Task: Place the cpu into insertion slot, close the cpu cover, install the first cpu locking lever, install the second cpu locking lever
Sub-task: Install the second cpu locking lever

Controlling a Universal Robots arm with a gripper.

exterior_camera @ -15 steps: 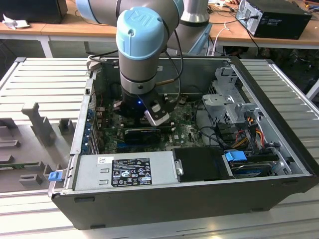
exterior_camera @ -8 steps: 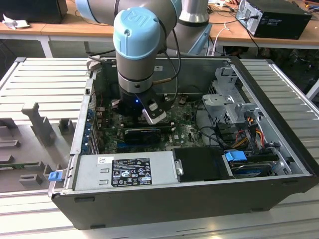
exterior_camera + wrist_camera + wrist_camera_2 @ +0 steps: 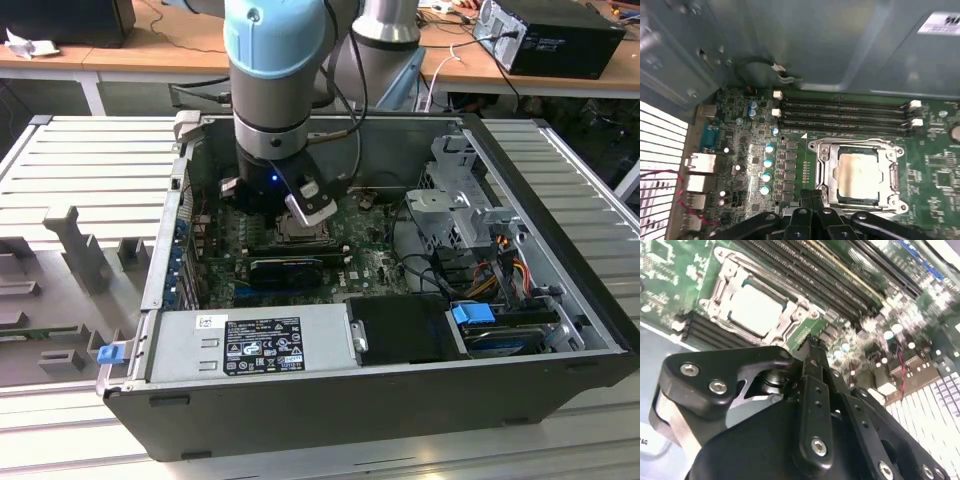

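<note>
The cpu (image 3: 857, 170) (image 3: 752, 307) lies flat in the insertion slot (image 3: 822, 187) of the green motherboard, its pale metal face showing. The cpu cover (image 3: 890, 162) (image 3: 785, 315), a dull-metal frame, lies down around the chip with the face showing through its window. In both wrist views my gripper (image 3: 812, 194) (image 3: 812, 343) is shut with nothing between its black fingers. It hovers just beside one edge of the socket, above the board. In the exterior view the arm (image 3: 270, 90) reaches down into the open computer case over the socket (image 3: 298, 231).
Long black memory slots (image 3: 845, 112) run beside the socket. Round capacitors (image 3: 767, 162) and rear ports (image 3: 700, 165) sit near the fingers. The power supply (image 3: 250, 345), drive cage (image 3: 455, 205), cables (image 3: 505, 255) and case walls (image 3: 165, 250) hem in the board.
</note>
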